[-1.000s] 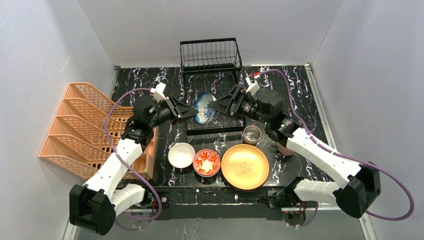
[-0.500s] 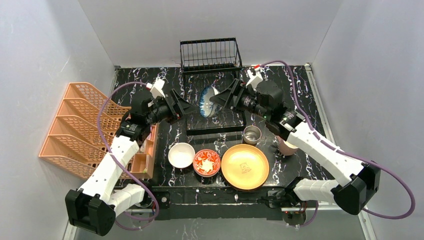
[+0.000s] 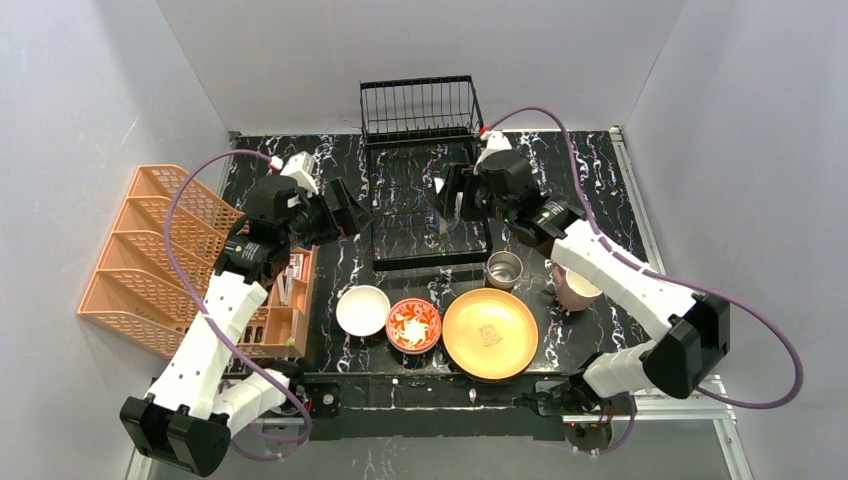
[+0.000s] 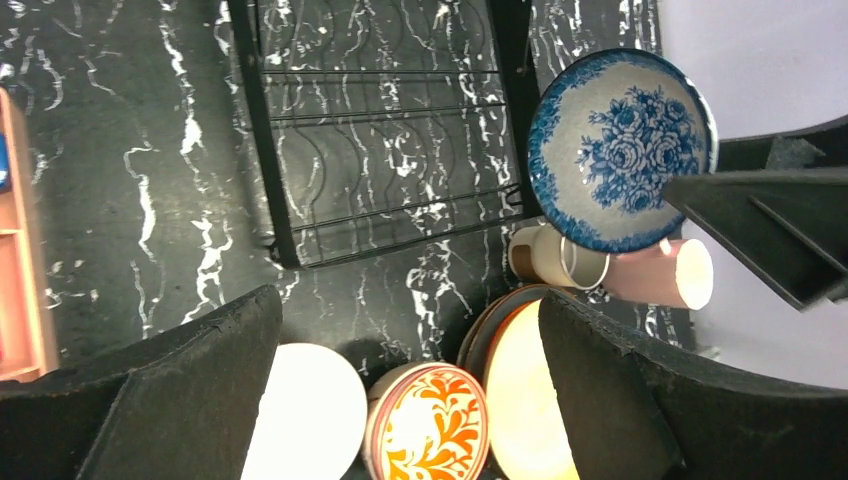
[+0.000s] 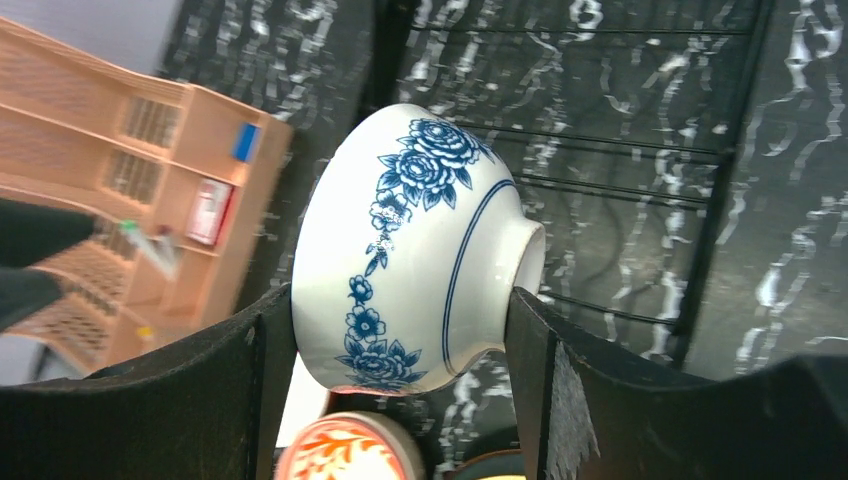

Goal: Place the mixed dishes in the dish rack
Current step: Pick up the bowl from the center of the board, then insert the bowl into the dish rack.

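My right gripper [image 3: 449, 194] is shut on the blue-patterned bowl [image 5: 415, 250], rim against one finger and foot against the other. It holds the bowl [image 4: 620, 150] on its side in the air above the flat wire base of the black dish rack [image 3: 428, 232]. My left gripper [image 3: 357, 212] hangs open and empty just left of the rack. On the near table lie the white bowl [image 3: 362, 310], red floral bowl [image 3: 413, 325], yellow plate [image 3: 490, 333], steel cup [image 3: 504, 269] and pink mug [image 3: 575, 288].
The rack's upright wire basket [image 3: 420, 108] stands at the back wall. An orange lattice rack [image 3: 160, 255] and a wooden organiser [image 3: 285, 315] fill the left side. The grey walls stand close on three sides.
My left gripper opened, let go of the blue-patterned bowl and drew back to the left. My right gripper kept the bowl and carried it back and to the right over the rack.
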`<action>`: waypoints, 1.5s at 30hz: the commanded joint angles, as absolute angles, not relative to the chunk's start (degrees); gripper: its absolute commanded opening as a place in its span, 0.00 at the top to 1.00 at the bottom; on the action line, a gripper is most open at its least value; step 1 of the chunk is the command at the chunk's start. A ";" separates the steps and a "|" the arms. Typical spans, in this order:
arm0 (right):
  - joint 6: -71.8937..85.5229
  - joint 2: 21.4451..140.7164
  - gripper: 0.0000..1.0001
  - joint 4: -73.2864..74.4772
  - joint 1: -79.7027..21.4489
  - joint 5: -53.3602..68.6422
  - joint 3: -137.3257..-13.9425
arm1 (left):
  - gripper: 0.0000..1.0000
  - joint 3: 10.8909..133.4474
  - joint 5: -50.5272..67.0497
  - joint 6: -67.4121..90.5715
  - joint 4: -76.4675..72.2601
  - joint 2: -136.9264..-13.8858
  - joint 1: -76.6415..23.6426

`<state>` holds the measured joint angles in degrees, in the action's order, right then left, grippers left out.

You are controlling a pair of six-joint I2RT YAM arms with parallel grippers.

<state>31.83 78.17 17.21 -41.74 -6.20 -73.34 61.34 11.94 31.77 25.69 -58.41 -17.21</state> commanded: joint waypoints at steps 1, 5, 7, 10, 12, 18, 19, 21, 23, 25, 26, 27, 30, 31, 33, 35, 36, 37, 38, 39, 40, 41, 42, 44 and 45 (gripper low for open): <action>22.12 79.50 0.99 15.71 -40.88 -11.48 -76.19 | 0.02 59.85 7.51 28.06 30.01 -54.47 -17.05; 17.72 80.85 0.99 12.52 -40.59 -12.37 -73.25 | 0.02 57.35 5.46 27.02 31.11 -52.07 -17.05; 16.29 81.30 0.99 10.01 -40.35 -13.72 -71.48 | 0.02 56.38 3.95 26.98 31.39 -50.72 -17.03; 14.30 81.91 0.99 5.54 -39.81 -14.60 -68.53 | 0.02 54.98 -0.06 27.75 31.73 -48.65 -17.00; 12.89 82.63 0.99 3.12 -39.40 -14.38 -67.26 | 0.02 54.23 -2.19 28.08 31.52 -47.51 -17.05; 11.93 85.87 0.99 -2.61 -37.70 -12.51 -65.28 | 0.02 51.45 -7.20 29.67 31.52 -45.35 -17.01; 11.74 86.27 0.99 -3.53 -37.24 -11.51 -65.02 | 0.02 50.89 -7.41 29.56 31.16 -45.09 -17.03; 12.73 87.46 0.99 -5.00 -36.67 -11.21 -64.86 | 0.02 49.52 -7.62 29.36 30.24 -44.29 -17.03; 13.46 88.31 0.99 -6.49 -36.00 -10.53 -64.79 | 0.02 48.21 -7.89 29.07 29.71 -43.69 -17.02; 14.46 89.03 0.99 -8.41 -35.42 -10.19 -64.38 | 0.02 47.04 -8.00 29.02 29.64 -43.48 -17.03; 14.93 89.37 0.99 -9.48 -35.27 -10.07 -64.03 | 0.02 46.39 -7.95 28.90 29.53 -43.43 -17.05; 15.30 89.81 0.99 -10.56 -35.18 -9.95 -63.86 | 0.02 45.43 -7.82 28.65 29.33 -43.30 -17.05; 16.28 90.79 0.99 -13.63 -35.10 -10.37 -63.25 | 0.02 43.08 -7.71 28.27 28.96 -42.68 -17.02; 16.79 91.13 0.99 -14.51 -35.08 -10.82 -63.16 | 0.02 42.88 -7.09 27.77 28.76 -42.49 -16.99; 17.40 91.72 0.99 -16.76 -35.08 -11.44 -62.84 | 0.02 43.29 -5.26 26.02 28.84 -42.37 -17.04; 17.93 92.72 0.99 -17.84 -35.07 -11.83 -63.29 | 0.02 43.17 -4.19 25.68 28.91 -42.28 -17.00; 18.27 93.33 0.99 -18.21 -35.11 -11.94 -63.48 | 0.02 43.16 -4.05 25.54 28.87 -42.28 -16.99; 18.48 93.84 0.99 -18.77 -35.08 -11.97 -63.49 | 0.02 43.15 -4.05 25.43 28.84 -42.23 -17.04; 18.84 94.27 0.99 -19.55 -35.13 -12.00 -63.46 | 0.02 43.15 -4.34 25.40 28.84 -42.18 -17.01; 19.11 94.68 0.99 -20.16 -35.13 -12.19 -63.39 | 0.02 43.11 -4.48 25.40 28.90 -42.19 -17.01; 19.23 95.04 0.99 -20.81 -35.08 -12.46 -63.42 | 0.02 43.23 -4.55 25.40 28.91 -42.14 -17.00; 19.32 95.50 0.99 -21.31 -35.15 -12.74 -63.42 | 0.02 43.24 -4.50 25.36 28.92 -42.12 -17.02; 19.32 95.87 0.99 -21.65 -35.14 -13.11 -63.50 | 0.02 43.20 -4.56 25.36 28.98 -42.05 -17.05; 19.35 96.51 0.99 -23.04 -35.12 -13.73 -63.27 | 0.02 43.28 -4.23 25.11 28.88 -41.93 -17.02; 19.40 96.77 0.99 -23.85 -35.09 -13.99 -63.02 | 0.02 43.25 -3.82 24.87 28.91 -41.85 -17.00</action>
<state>18.59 96.64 -14.44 -35.16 -11.46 -62.78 43.11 -4.86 26.33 28.93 -42.74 -17.21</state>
